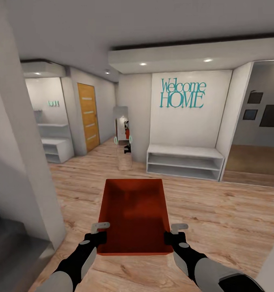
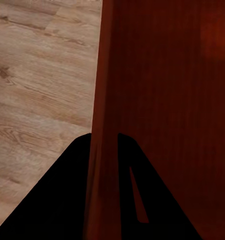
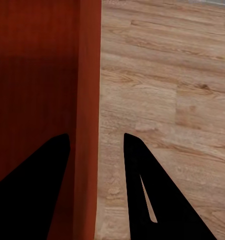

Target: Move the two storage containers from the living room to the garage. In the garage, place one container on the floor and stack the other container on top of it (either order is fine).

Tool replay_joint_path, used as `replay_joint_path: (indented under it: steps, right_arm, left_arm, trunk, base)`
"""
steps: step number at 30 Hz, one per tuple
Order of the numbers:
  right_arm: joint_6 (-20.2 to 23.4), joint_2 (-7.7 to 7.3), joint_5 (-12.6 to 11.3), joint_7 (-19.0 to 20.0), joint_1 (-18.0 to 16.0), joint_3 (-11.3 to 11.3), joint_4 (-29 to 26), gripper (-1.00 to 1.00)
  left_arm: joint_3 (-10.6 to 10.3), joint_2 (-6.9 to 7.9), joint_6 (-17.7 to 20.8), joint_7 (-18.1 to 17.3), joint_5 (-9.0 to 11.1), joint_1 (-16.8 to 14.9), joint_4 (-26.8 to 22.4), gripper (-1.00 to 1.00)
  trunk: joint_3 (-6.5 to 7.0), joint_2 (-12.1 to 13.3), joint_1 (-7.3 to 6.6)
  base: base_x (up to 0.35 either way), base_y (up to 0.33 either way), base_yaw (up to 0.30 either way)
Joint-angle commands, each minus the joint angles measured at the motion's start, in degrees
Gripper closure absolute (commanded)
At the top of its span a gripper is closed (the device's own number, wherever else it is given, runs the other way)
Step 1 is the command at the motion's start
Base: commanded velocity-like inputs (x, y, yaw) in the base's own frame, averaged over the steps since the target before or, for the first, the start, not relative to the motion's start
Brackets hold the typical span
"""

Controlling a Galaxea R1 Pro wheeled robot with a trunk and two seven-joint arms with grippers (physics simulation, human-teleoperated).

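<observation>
One orange-red storage container (image 1: 137,211) hangs in front of me over light wood plank flooring, its open top facing up. My left gripper (image 1: 97,235) is shut on its left wall; in the left wrist view (image 2: 103,135) both dark fingers press against that wall (image 2: 162,100). My right gripper (image 1: 175,234) straddles the right wall (image 3: 37,100). In the right wrist view (image 3: 96,135) the inner finger touches the wall, while a strip of floor shows between the wall and the outer finger. The second container and the garage are out of view.
A white low shelf bench (image 1: 185,162) stands ahead under a "Welcome HOME" sign (image 1: 182,94). A wooden door (image 1: 88,117) and a tall mirror (image 1: 124,138) lie ahead left. A white wall corner (image 1: 23,162) is close on my left, with dark steps (image 1: 11,251) below it. A framed mirror or glass panel stands on the right.
</observation>
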Motion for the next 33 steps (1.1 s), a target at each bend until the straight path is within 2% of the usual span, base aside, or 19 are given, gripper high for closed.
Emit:
replay_joint_path:
  steps: [1, 33]
  right_arm:
    - [-0.7, 0.19, 0.2, 0.0, 0.0, -2.0, -0.2, 1.00]
    - [-0.6, 0.19, 0.2, 0.0, 0.0, -2.0, -0.2, 1.00]
  left_arm:
    - [1.3, -0.03, 0.4, 0.5, 1.9, 0.0, 0.0, 1.00]
    - [1.3, -0.01, 0.4, 0.5, 2.1, 0.0, -0.1, 1.00]
  trunk:
    - [-0.02, 0.0, 0.05]
    - [-0.02, 0.0, 0.05]
  base:
    - [0.324, 0.000, 0.000]
    - [0.324, 0.000, 0.000]
